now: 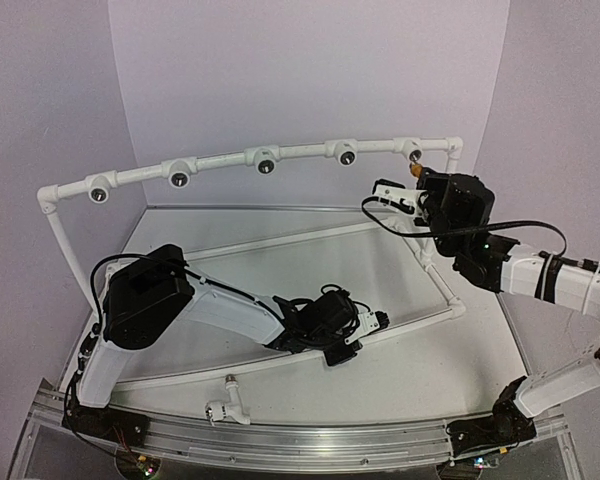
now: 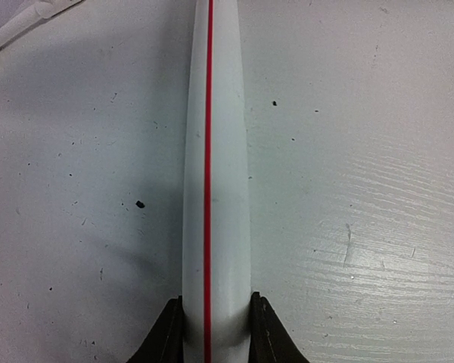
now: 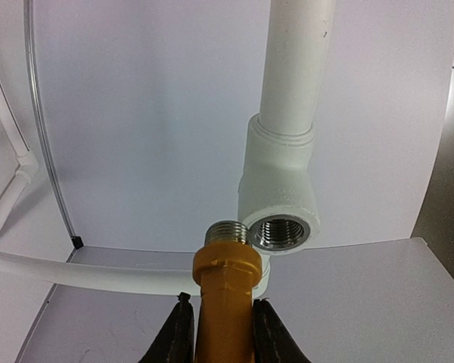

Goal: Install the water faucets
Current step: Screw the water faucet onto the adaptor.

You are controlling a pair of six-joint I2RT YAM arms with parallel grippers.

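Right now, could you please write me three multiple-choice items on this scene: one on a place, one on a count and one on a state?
1. The white faucet is: A) lying on the table by its near edge; B) held in the air; C) screwed into a fitting.
2. The pipe frame carries how many sockets on its top rail? A) three; B) five; C) seven.
3. The yellow-orange faucet in the right gripper is: A) screwed fully in; B) beside the end socket, not yet in; C) dropped.
Key: 1A, it lies loose on the surface; 2B, five dark openings show from above; 3B, its metal thread is bare beside the opening.
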